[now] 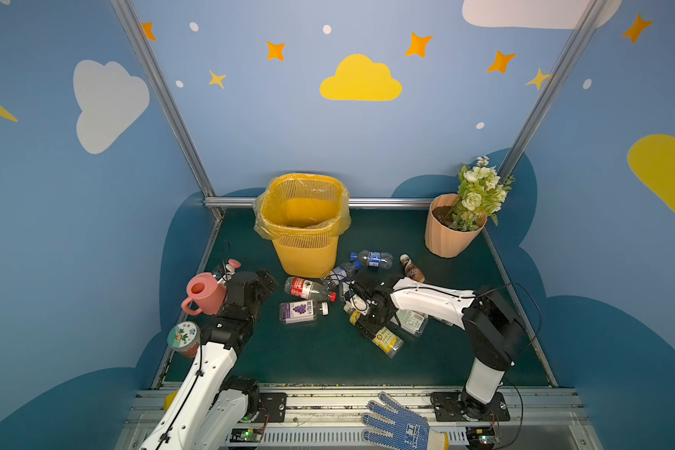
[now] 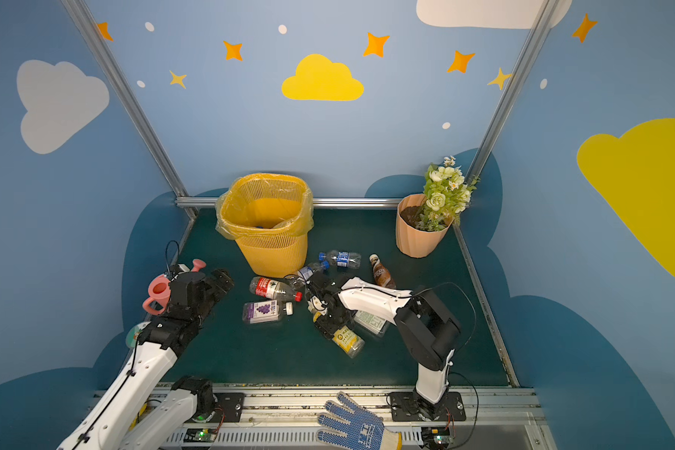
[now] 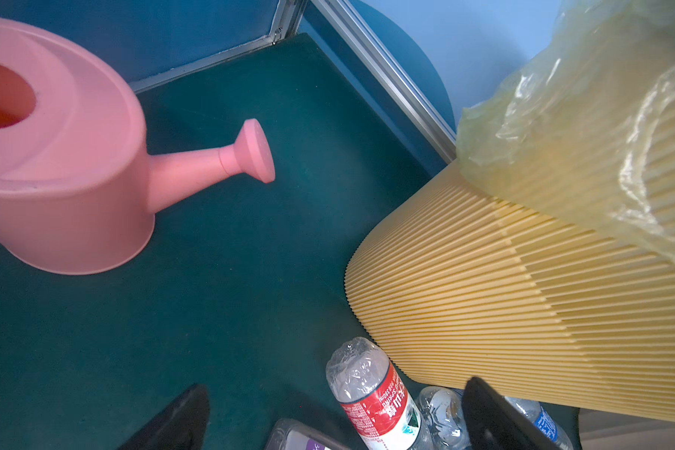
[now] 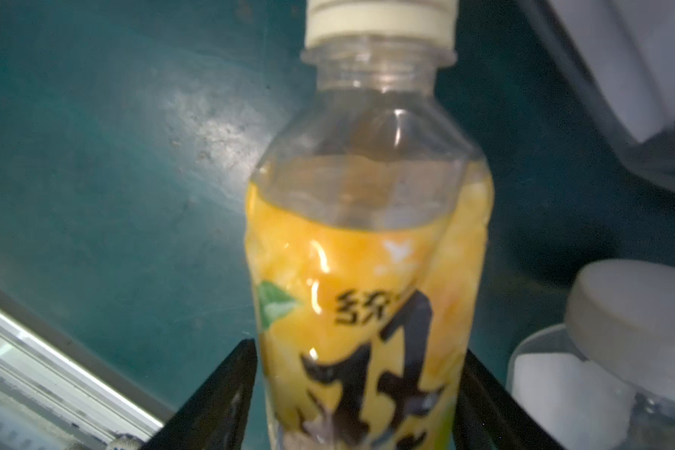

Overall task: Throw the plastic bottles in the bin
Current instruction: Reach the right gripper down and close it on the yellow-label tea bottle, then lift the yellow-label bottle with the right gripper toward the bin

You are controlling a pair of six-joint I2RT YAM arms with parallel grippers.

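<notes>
Where both top views look down, we see the bin [image 1: 304,253] by the far edge of the green surface [image 1: 308,362], plastic bottles [image 1: 306,288] loose about its middle, and the right gripper [image 1: 367,325] low over the yellow-labelled bottle [image 1: 384,338]. From the left wrist, the left gripper [image 3: 328,420] is spread wide, holding nothing, near the bin's base. From the right wrist, our right fingers [image 4: 219,401] touch both sides of that bottle.

Yellow-labelled clear plastic bottle [image 4: 367,253] blurred, both ends cut off; right gripper [image 4: 359,346] contact on it unclear; white arm [image 1: 425,298] half hides a white-labelled bottle [image 1: 412,321]
</notes>
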